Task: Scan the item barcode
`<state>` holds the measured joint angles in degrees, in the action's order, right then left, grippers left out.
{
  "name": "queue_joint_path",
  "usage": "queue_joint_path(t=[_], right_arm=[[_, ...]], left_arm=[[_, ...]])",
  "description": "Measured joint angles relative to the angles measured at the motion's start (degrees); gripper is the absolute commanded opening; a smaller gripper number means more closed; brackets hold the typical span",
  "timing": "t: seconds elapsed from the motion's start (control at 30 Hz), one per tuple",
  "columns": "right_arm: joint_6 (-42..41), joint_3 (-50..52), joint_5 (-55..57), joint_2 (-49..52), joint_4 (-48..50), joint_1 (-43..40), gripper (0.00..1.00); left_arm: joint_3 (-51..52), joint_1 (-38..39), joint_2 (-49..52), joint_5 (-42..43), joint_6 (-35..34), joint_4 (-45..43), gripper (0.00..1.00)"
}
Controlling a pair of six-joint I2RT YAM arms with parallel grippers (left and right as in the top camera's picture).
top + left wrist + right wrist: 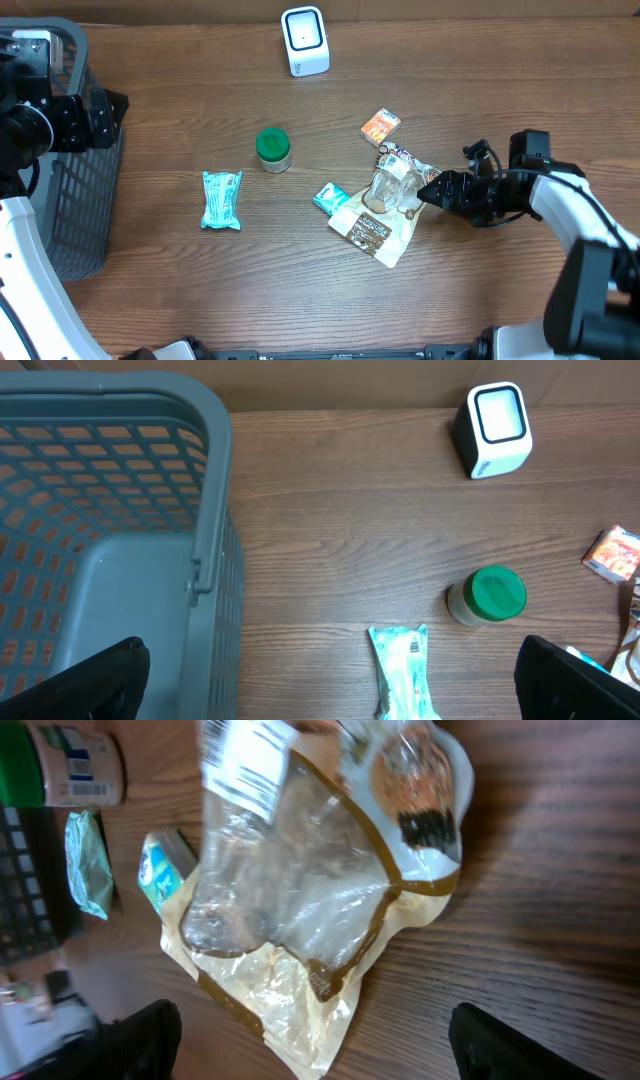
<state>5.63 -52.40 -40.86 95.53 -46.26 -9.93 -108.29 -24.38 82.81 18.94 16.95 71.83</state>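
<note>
While the right gripper (428,192) and left gripper (330,690) are standing open, we are recommending gripping the crumpled clear-and-tan plastic pouch (385,205) beside, never over, its white barcode label (245,765).

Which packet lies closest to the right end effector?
The clear brown-trimmed pouch, directly before the right end effector; small teal packet, long teal packet, orange box lie farther.

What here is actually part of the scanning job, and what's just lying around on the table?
Part of the job:
- white scanner
- clear-and-brown pouch, the item nearest the working arm
- right gripper, open just beside the pouch

Lying about for now:
- green-lidded jar
- long teal packet
- small teal packet
- orange box
- grey basket
</note>
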Motion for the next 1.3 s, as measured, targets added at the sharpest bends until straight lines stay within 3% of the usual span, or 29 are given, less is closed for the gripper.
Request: queue_joint_path(t=[0.2,0.43,0.67,0.8,0.97,1.03,1.2,1.3], right_arm=[[-1.18,2.71,-5.44,7.08,3.17,-0.07,0.8],[-6.16,6.6,-10.78,7.17,12.66,0.07,0.75],[-23.67,11.82,-10.99,6.47,32.81,6.67,0.71],[-36.11,14.75,-7.91,5.77,42.47,13.16,0.57],[-45.13,16.61,-3.69,5.79,46.18,17.03,0.14],[-47.04,17.2,-2.56,6.14,46.82,17.05,0.06],[-46.97,17.57,-3.61,6.49,49.57,17.03,0.04],[-43.89,16.35,-6.71,6.38,44.94,17.05,0.04]], left_arm=[[0.0,0.0,0.0,0.0,0.0,-0.02,1.0],[0.0,0.0,0.0,0.0,0.0,-0.02,0.99],[0.0,0.0,0.0,0.0,0.0,-0.02,1.0],[0.0,0.0,0.0,0.0,0.0,0.0,0.99],[0.0,0.0,0.0,0.0,0.0,0.0,0.99],[0.0,0.0,0.0,0.0,0.0,-0.02,1.0],[0.0,0.0,0.0,0.0,0.0,0.0,1.0],[0.0,0.0,0.0,0.0,0.0,-0.02,1.0]])
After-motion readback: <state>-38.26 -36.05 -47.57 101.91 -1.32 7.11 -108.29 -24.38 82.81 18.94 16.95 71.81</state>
